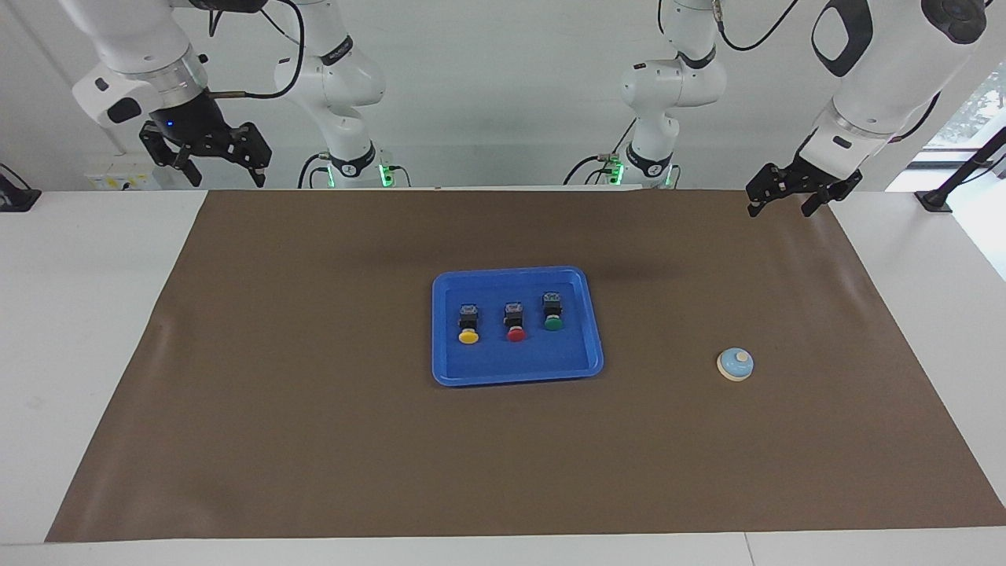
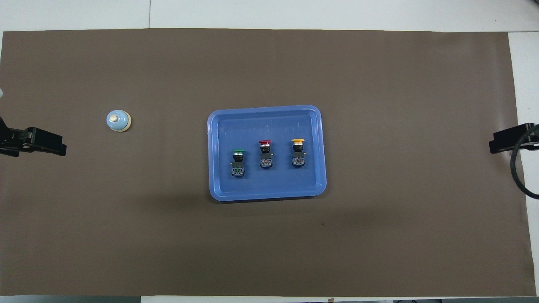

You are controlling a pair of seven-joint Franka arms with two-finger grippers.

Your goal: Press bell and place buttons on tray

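Sitting in a row inside the tray (image 1: 585,314) at mid-desk: the yellow button (image 1: 468,324), the red button (image 1: 515,321) and the green button (image 1: 552,311), caps pointing away from the robots, the yellow one toward the right arm's end, the green one toward the left arm's. Lying well apart from both sets of fingers, with nothing touching them. Resting on the brown mat (image 1: 314,440) toward the left arm's end of the desk, farther from the robots than the tray — the bell (image 1: 735,364), upright, knob up.

Hanging over the mat's edge at the left arm's end, well above and short of the bell: the left gripper (image 1: 776,203), fingers spread wide and gripping nothing. Waiting high over the middle of the mat's edge at the other end: the right gripper (image 1: 206,163), fingers likewise spread and empty.

Judging the placing as done, with all three buttons in the tray. Not telling from here whether the bell has been pressed.

Risks, should a press be called for — coming down with fingers spread this wide and straddling the small knob instead of striking it; landing off-centre on the dome and skidding the light bell across the mat; sweeping low across the tray and tipping the buttons out of line.
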